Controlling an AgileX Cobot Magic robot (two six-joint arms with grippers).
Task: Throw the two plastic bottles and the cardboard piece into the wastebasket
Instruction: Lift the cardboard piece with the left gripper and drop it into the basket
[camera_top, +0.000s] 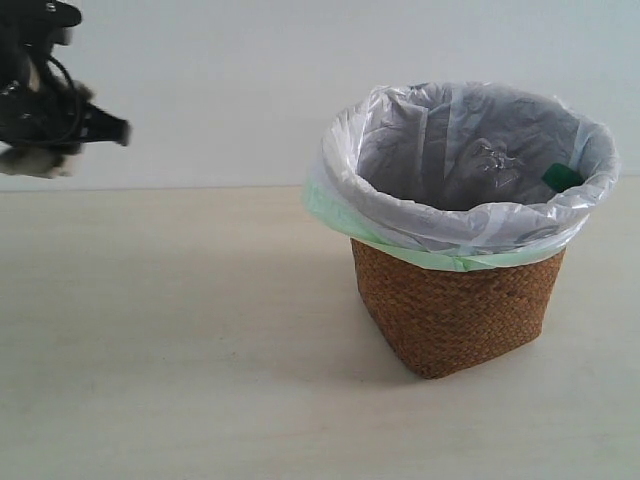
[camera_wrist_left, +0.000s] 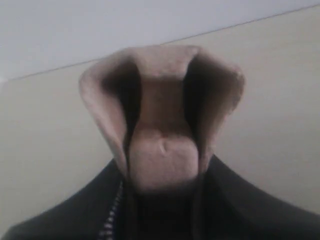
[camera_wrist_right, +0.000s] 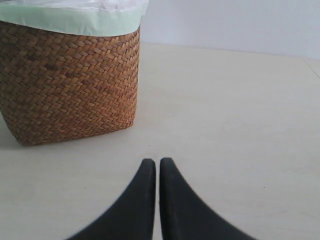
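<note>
Your left fingers, high at left, clamped the cardboard piece; you needed to carry it right, squarely over the wastebasket, before releasing, while your right fingers lay pressed together, empty.

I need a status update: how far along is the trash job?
Done: a green-capped bottle lies in the basket; the second bottle is not visible. In hand: the left gripper holds the cardboard, away from the basket. Left: drop it in. The right gripper is shut, empty.
</note>
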